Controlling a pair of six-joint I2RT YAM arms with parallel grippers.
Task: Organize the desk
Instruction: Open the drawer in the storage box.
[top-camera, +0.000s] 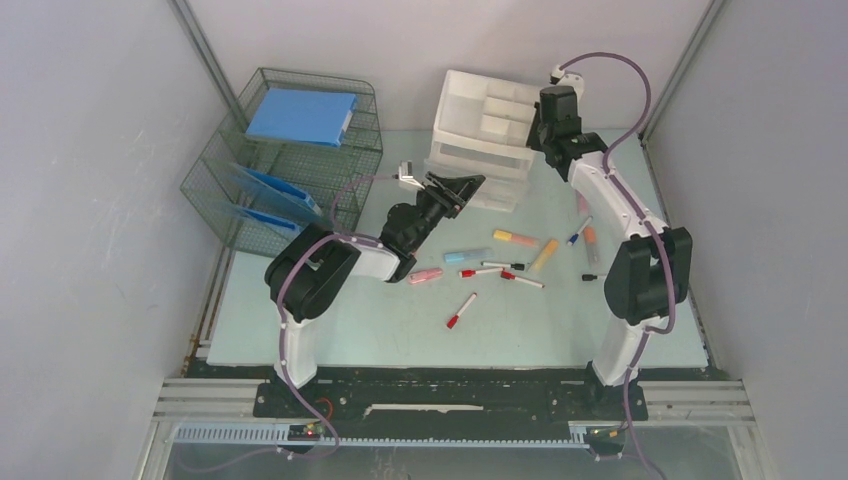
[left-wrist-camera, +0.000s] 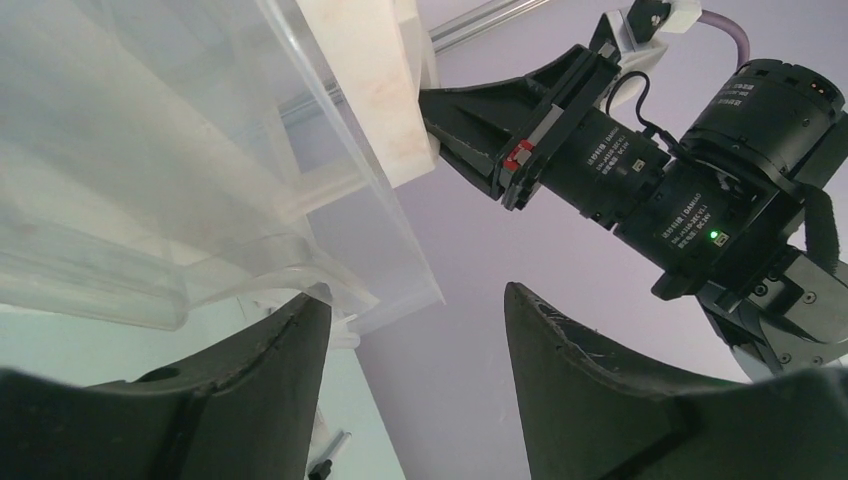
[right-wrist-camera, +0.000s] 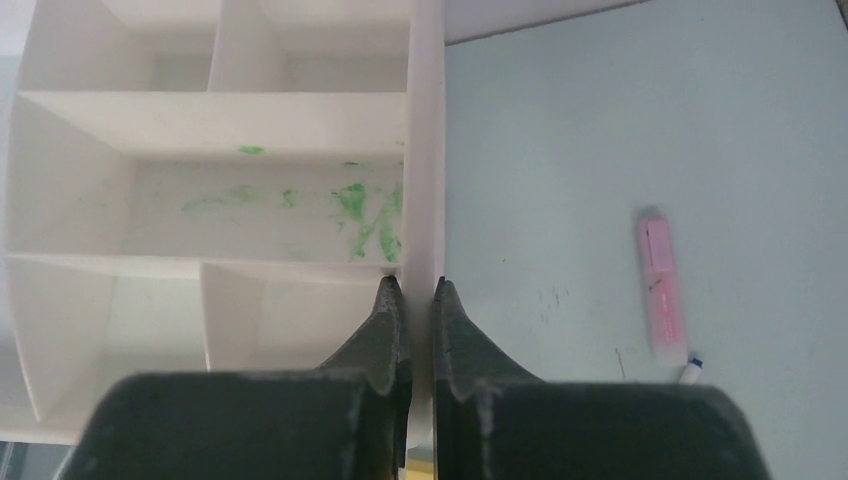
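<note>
The right gripper (right-wrist-camera: 418, 290) pinches the thin right side wall of a white organizer (right-wrist-camera: 425, 150), one finger inside and one outside. The organizer's open compartments fill the left of the view, and green smears (right-wrist-camera: 360, 210) mark the floor of the middle one. To the right lies the pale mint desk (right-wrist-camera: 600, 120), with a pink highlighter (right-wrist-camera: 662, 290) lying well apart from the organizer and a blue-tipped pen (right-wrist-camera: 692, 368) just beside its near end.

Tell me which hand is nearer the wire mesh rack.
Left. The left hand sits just right of the wire mesh rack, at the white organizer's drawers; the right hand is beyond, pinching the organizer's right wall.
</note>
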